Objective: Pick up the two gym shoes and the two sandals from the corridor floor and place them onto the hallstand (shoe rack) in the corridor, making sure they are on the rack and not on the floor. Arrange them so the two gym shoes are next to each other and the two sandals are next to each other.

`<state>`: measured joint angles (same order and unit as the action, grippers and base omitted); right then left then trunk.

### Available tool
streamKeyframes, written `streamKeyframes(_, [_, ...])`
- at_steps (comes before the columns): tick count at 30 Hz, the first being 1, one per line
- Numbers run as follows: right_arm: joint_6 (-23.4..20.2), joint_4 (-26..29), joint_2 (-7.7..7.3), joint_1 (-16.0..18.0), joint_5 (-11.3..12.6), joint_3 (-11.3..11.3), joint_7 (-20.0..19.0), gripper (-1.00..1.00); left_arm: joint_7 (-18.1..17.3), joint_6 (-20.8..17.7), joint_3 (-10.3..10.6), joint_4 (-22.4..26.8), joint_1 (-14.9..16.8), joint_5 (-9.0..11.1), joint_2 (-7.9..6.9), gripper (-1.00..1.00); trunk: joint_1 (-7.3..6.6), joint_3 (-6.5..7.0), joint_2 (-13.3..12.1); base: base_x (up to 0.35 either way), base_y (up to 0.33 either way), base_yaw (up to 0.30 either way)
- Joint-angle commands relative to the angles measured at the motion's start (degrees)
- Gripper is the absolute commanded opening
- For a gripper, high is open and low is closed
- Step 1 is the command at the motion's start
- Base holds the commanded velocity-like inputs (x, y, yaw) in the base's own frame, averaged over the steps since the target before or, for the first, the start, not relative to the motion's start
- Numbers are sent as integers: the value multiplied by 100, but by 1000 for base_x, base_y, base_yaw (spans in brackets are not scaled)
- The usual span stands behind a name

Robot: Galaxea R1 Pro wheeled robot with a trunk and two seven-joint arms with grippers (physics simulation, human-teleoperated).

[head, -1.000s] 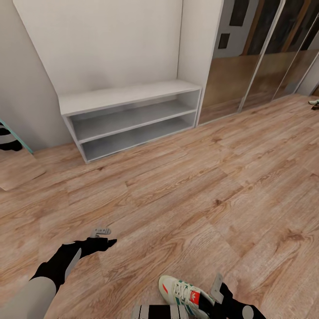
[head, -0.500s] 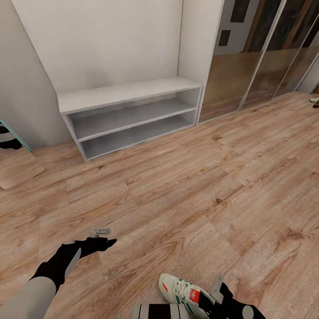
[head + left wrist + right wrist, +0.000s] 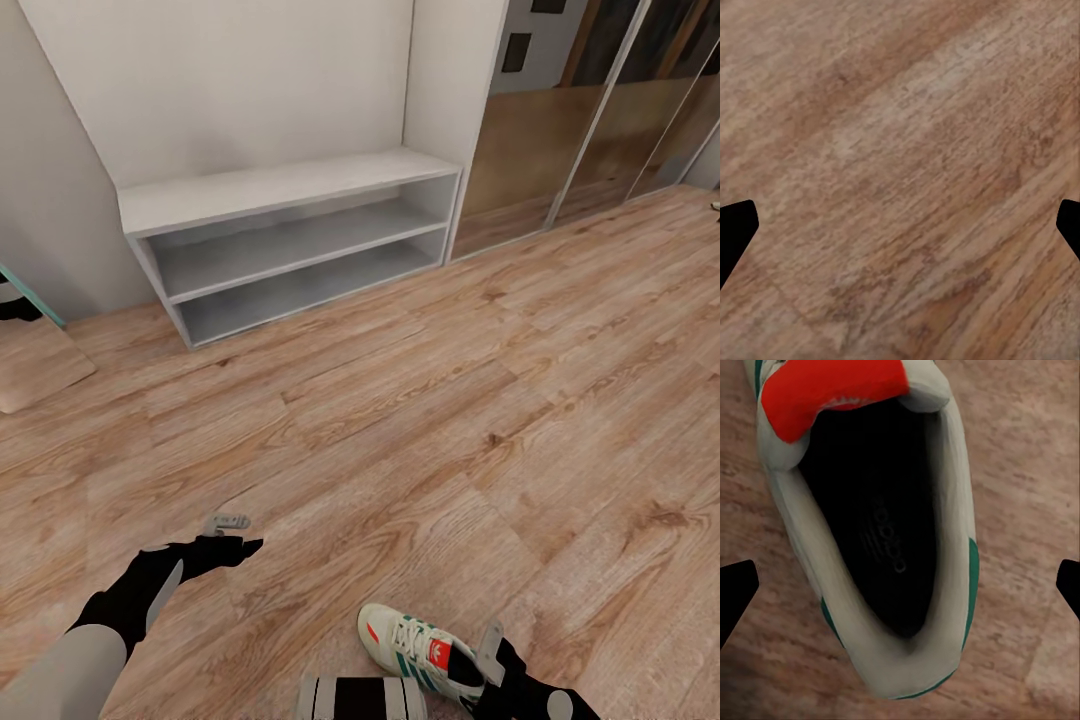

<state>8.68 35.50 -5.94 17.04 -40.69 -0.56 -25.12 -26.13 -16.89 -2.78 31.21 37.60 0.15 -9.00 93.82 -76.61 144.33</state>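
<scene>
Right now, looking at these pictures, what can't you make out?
- Sneaker: in the head view its heel is hidden behind the right gripper, so a grip can't be confirmed.
- Right wrist view: the sneaker's toe is cut off by the picture's edge.
- Small object at the head view's far right edge: cut off, too small to identify.
- Shoe rack: the lower shelf's back is in shadow.

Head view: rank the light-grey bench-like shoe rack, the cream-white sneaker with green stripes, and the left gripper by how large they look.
1. Light-grey shoe rack: by far the largest, though farthest away.
2. Cream-white sneaker, near the bottom edge by the right gripper.
3. Left gripper: looks smaller than the sneaker, but both are close to the camera, so this order is less sure.
</scene>
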Motion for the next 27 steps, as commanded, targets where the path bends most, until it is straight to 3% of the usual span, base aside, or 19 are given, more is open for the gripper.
streamKeyframes(1, [28,5,-3,1,-53,-5,-2,100,-33,-51,-29,8,1,0,4,100,-1,-4,2,0,0,0])
streamKeyframes(7, [29,16,-4,1,-53,-5,-2,100,-31,-53,-29,14,2,-3,4,100,-1,-4,2,0,0,0])
streamKeyframes(16, [29,23,-4,1,-53,-5,15,100,-32,-60,-29,25,-6,1,4,100,22,-203,14,0,0,0])
streamKeyframes(27, [37,19,-4,1,-46,-6,294,100,-33,-51,-29,26,-7,0,-2,100,27,-248,16,0,0,0])
